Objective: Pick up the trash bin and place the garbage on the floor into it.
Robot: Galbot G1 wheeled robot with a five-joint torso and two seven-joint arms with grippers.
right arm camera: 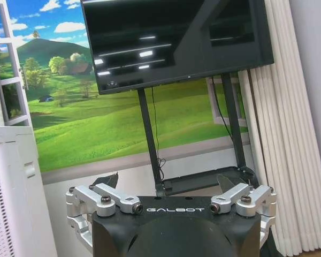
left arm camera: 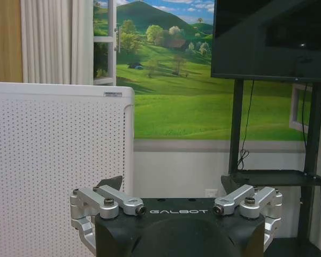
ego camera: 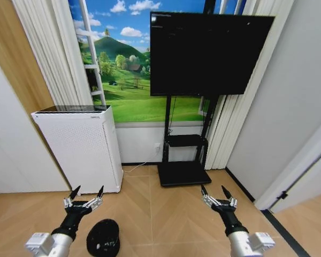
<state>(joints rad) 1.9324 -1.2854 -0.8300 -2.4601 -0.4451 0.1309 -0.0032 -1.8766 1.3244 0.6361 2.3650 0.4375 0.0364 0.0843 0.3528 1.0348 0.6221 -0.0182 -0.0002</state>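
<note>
The trash bin [ego camera: 103, 237], a small black mesh basket, sits on the wood floor at the near edge of the head view. It is just inboard of my left forearm and below the left gripper [ego camera: 88, 190]. That gripper is held out forward above the floor, open, with nothing between its fingers [left arm camera: 174, 184]. My right gripper [ego camera: 214, 190] is raised the same way on the other side, also open and empty [right arm camera: 167, 182]. The garbage is out of view.
A tall white perforated appliance [ego camera: 83, 147] stands against the wall ahead on the left. A large dark TV [ego camera: 208, 53] on a black stand with a flat base [ego camera: 183, 174] is ahead in the middle. Curtains and a white door frame [ego camera: 294, 171] close the right side.
</note>
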